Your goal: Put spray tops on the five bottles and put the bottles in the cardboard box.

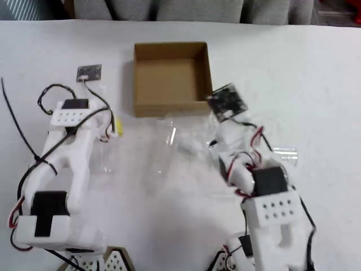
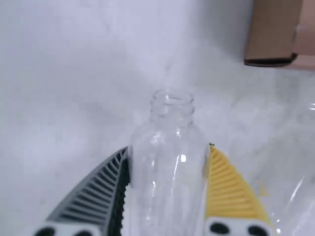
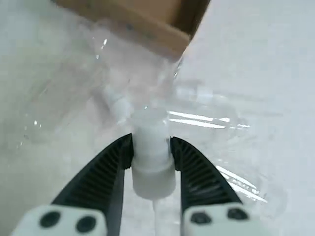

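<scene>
Clear plastic bottle (image 2: 167, 167), uncapped, is clamped mid-body in the left jaws over the white bench (image 1: 316, 73), near the brown cardboard box (image 1: 169, 107). It is likely light, slick and crushable. Right jaws pinch a white spray top (image 3: 152, 162).

Clear bottle (image 2: 167, 162), white spray top (image 3: 152, 164)

Right tool (image 3: 151, 143): two black ribbed fingers (image 3: 106, 172) press against opposite sides of a white spray top (image 3: 152, 164), which stands upright between them. Beyond the spray top, toward the cardboard box (image 3: 147, 22), clear bottles (image 3: 123, 78) lie on the white desk (image 3: 266, 54). One bottle lies just beside the box's corner.
</scene>
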`<act>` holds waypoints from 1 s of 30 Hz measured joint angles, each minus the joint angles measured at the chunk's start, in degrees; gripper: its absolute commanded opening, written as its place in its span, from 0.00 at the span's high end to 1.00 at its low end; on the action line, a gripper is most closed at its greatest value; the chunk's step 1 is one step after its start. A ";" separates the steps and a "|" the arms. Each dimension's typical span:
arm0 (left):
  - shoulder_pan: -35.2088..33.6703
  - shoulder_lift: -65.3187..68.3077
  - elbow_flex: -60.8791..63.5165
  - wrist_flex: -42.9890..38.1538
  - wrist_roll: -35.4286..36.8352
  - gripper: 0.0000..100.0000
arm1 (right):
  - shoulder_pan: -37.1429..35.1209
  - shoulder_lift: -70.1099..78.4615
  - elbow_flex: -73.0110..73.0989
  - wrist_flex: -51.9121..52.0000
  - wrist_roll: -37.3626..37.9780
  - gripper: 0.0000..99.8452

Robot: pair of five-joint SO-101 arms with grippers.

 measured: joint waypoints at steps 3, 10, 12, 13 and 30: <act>0.44 -5.89 -2.29 4.84 0.18 0.98 | 2.29 -4.75 -3.69 0.09 -1.05 0.98; 8.97 -26.99 -3.16 8.53 0.00 0.97 | 3.34 -5.01 -21.01 0.09 -1.32 0.98; 11.34 -33.05 -3.16 8.53 0.00 0.97 | 3.78 -2.20 -27.16 0.09 -1.41 0.98; 12.66 -35.87 -3.16 8.44 0.00 0.97 | 3.87 -0.70 -30.33 0.09 -1.58 0.98; 32.44 -81.32 28.57 -10.81 -0.09 0.97 | 0.26 8.62 -62.59 -10.37 -28.04 0.98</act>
